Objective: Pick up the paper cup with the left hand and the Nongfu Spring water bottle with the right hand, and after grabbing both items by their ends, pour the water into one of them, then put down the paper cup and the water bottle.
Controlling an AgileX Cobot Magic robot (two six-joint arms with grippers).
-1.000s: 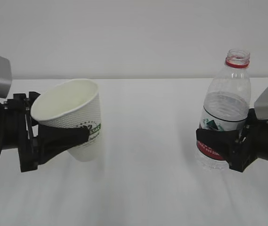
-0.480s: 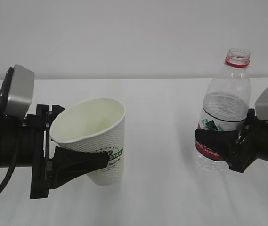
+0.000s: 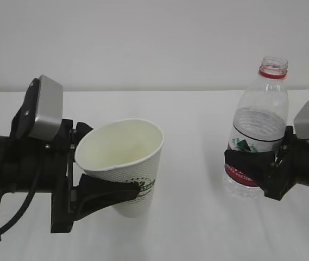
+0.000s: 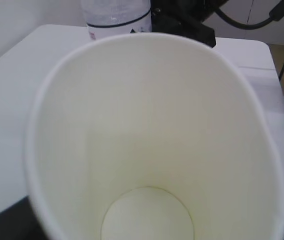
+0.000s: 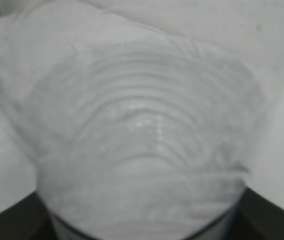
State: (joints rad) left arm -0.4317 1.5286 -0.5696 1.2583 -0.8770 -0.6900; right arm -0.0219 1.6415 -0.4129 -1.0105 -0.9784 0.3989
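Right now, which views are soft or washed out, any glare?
Exterior view: sharp, even flat light, faint shadows, no glare; the white dimpled paper cup and the clear ribbed plastic bottle read cleanly. Left wrist view: the cup's interior fills the frame, slightly soft, low contrast. Right wrist view: the bottle wall is too close, blurred and grey, ribs smeared.

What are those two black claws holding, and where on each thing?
Left gripper holds the paper cup around the middle of its wall; right gripper holds the water bottle around its labelled lower body.
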